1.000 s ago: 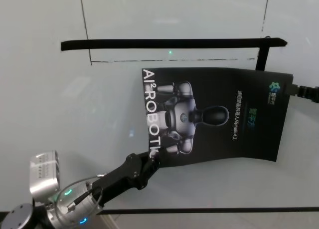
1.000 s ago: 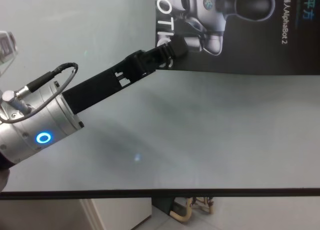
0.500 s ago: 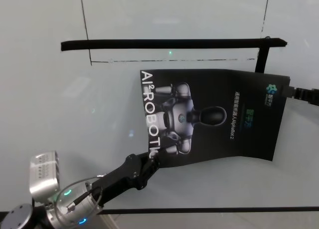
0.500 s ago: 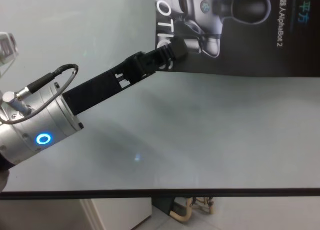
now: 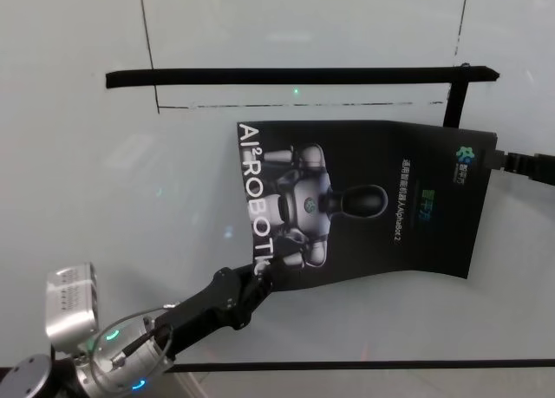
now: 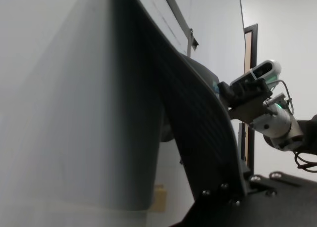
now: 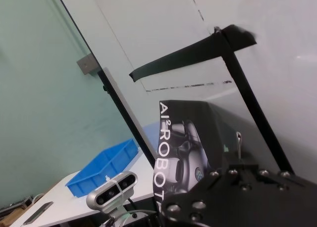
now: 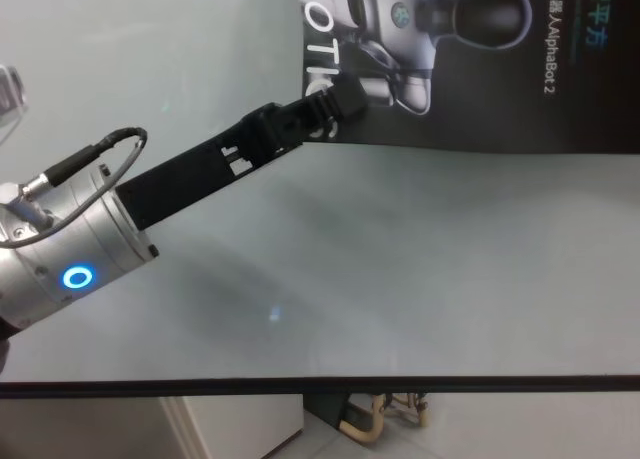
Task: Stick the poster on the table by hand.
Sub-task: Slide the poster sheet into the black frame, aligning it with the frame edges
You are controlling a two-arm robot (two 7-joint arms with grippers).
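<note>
There's just one poster (image 5: 364, 199) out on the table (image 5: 104, 199), and two grippers on it, one per end. The left gripper (image 8: 335, 104) is pinched shut on the near-left corner by the "ROBOTIC" lettering, and the right gripper (image 5: 499, 160) meets the far-right edge; can't tell if its fingers are closed.

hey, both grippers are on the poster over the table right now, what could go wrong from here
1. The left gripper pinches only the poster's near-left corner, so that corner might slip free or crease.
2. The right gripper holds the far-right corner, and the near edge bows between the two holds; laid on the table this way, the sheet could trap a wrinkle.
3. The poster sits skewed to the black strip beyond it, so it may stick down crooked.
</note>
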